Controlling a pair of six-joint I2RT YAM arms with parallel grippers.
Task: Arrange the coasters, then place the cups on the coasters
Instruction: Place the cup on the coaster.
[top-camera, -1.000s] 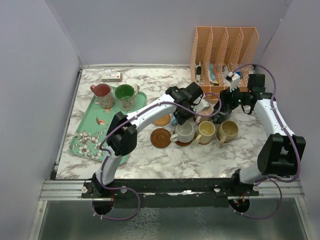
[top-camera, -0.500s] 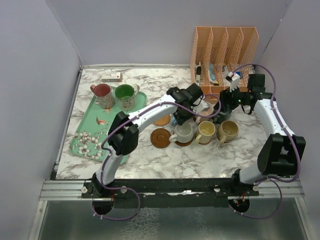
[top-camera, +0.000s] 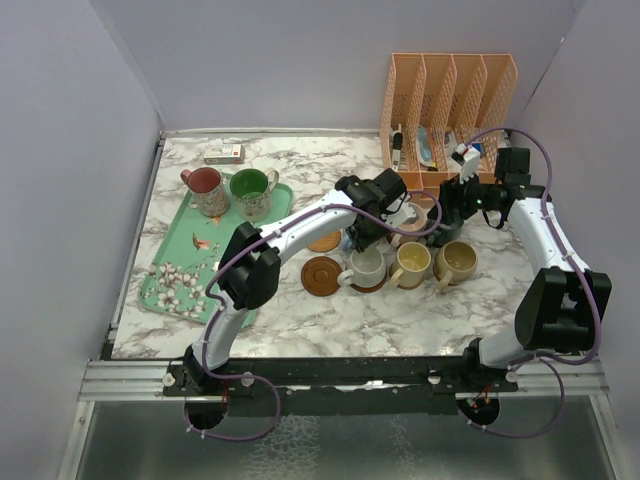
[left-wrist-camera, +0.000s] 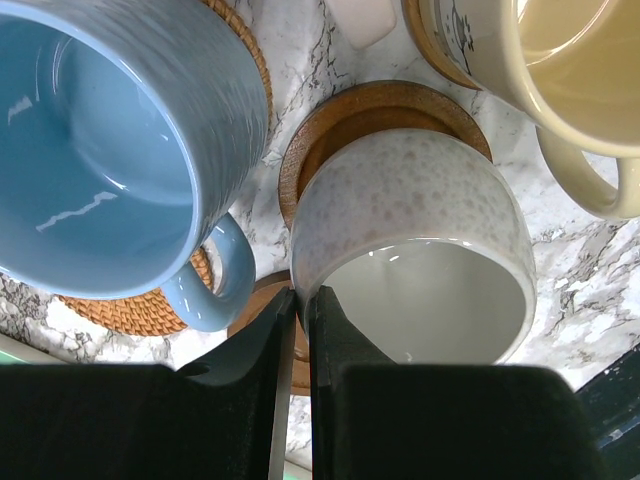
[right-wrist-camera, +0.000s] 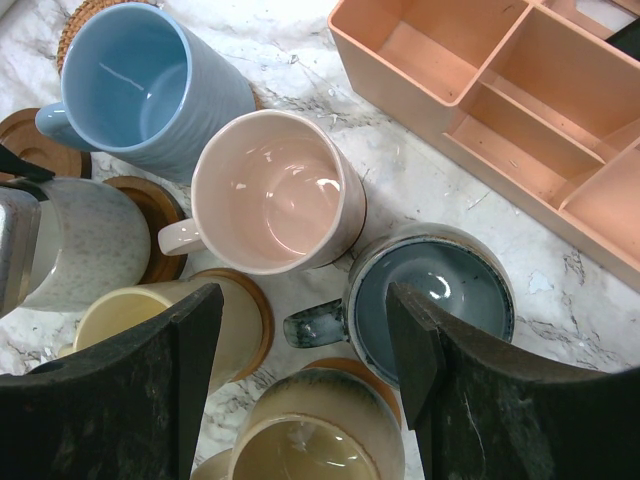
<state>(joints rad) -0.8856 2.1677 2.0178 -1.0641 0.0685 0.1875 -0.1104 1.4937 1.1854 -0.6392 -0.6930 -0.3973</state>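
Note:
My left gripper is shut on the rim of a speckled cream cup, which stands over a wooden coaster. From above, that cup is left of the yellow cup and tan cup. A blue cup sits on a woven coaster. My right gripper hangs open above the pink cup, the dark grey-teal cup and the tan cup, holding nothing. One wooden coaster lies bare. Red and green cups stand on the tray.
The mint floral tray lies at the left. An orange desk organiser stands at the back right, close behind the cups. A small box rests near the back edge. Purple walls close in both sides.
My left gripper and the speckled cream cup have edged slightly lower. The right arm has not moved.

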